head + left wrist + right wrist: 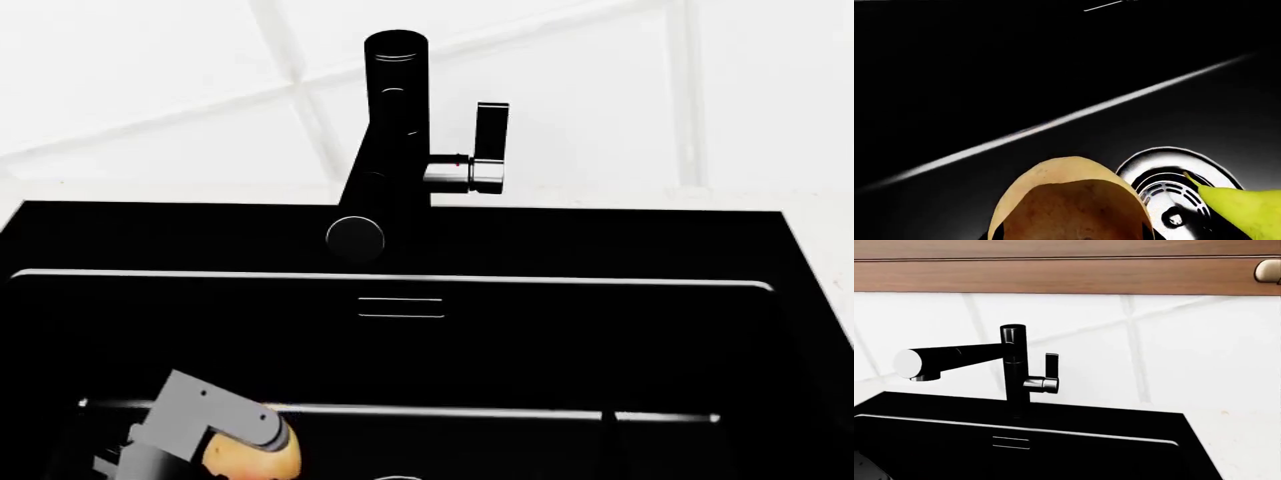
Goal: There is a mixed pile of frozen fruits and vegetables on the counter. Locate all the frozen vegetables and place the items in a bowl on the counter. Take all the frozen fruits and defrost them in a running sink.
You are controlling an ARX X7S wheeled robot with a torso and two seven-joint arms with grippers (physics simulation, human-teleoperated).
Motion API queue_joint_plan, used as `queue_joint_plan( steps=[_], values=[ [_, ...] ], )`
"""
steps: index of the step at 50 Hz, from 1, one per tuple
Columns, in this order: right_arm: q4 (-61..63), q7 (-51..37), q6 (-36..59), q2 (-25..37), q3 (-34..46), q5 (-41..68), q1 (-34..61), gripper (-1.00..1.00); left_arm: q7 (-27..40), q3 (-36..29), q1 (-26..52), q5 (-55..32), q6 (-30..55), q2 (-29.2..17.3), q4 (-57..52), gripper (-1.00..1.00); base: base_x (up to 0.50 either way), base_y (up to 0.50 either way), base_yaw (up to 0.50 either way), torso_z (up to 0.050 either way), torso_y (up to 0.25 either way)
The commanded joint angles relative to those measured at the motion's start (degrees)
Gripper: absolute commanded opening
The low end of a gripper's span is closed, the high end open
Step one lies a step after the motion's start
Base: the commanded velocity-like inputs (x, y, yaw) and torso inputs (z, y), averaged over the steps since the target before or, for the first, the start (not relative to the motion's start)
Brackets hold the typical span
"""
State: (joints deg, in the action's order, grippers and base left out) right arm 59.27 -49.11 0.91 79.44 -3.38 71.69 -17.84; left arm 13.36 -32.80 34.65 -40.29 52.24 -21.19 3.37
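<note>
Fruit first: the round tan-yellow fruit (1071, 202) sits gripped in the left hand (1071, 235) above the matte black sink (987, 75) (hard, slick, so hold its widest middle); right hand's state I cannot tell

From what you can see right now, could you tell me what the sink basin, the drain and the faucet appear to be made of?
The sink looks like matte black composite or coated metal: flat dark walls, only thin edge highlights. The drain appears to be polished steel or chrome, given its bright mirror-like rings. The faucet looks black-coated metal, its lever partly chrome; being renders, this is uncertain.
</note>
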Motion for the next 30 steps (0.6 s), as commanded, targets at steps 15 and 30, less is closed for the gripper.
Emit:
queue_joint_plan(
  steps=[15,30],
  values=[
    [0.7,-1.6,-7.2,4.9,0.1,-4.3,-5.6,1.0,5.7,2.2,1.8,-0.1,4.1,-0.3,-9.2,1.0,0.01,0.0,0.0,0.0,0.0],
    [-0.5,0.1,-7.2,6.1,4.4,-2.7,0.3,1.0,15.6,14.6,-1.9,-13.7,13.0,-4.2,-32.0,1.0,0.0,0.0,0.0,0.0,0.0]
  ],
)
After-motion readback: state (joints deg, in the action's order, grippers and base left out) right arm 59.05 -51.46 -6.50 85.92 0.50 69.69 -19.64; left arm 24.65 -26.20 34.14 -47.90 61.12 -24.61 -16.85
